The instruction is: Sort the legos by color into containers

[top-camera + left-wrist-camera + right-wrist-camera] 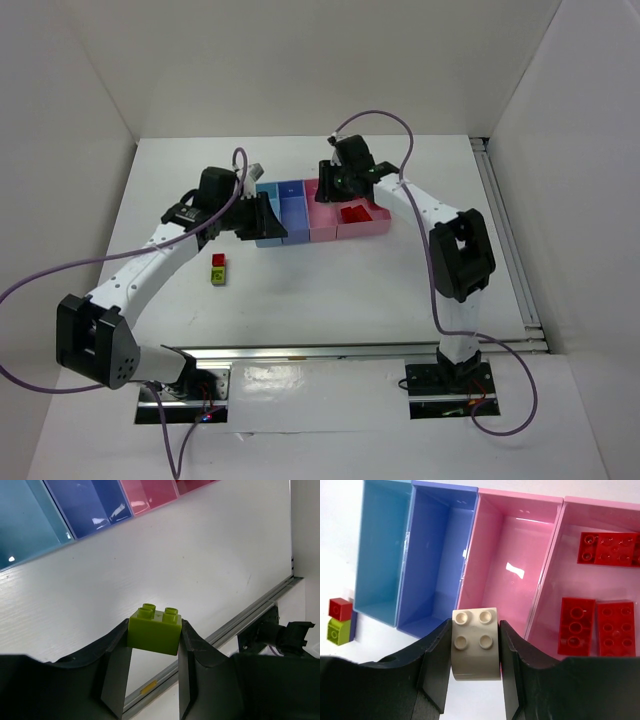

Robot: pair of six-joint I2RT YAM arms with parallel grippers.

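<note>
A yellow-green brick (154, 633) is gripped between the closed fingers of the left end effector (154, 624), studs up, above bare bench (350, 290); in the left wrist view the bins are seen toward 11 o'clock of it. From above, this end effector is placed at the 9 o'clock end of the row of bins (320, 232). A pale cream brick (475, 647) is clamped in the right end effector (475, 625), studs toward the camera, and is held near the rim where the darker blue bin (437, 555) meets the narrow pink bin (510, 555). The light blue bin (380, 555) is joined on at the 9 o'clock side and the wider pink bin (555, 570) at the 3 o'clock side. Three flat red bricks (576, 626) are seen in the wider pink bin: one toward 12 o'clock, two side by side toward 6 o'clock. On the bench, at about 8 o'clock from the row, a small red brick (340, 609) and a second yellow-green brick (338, 631) are set touching each other.
</note>
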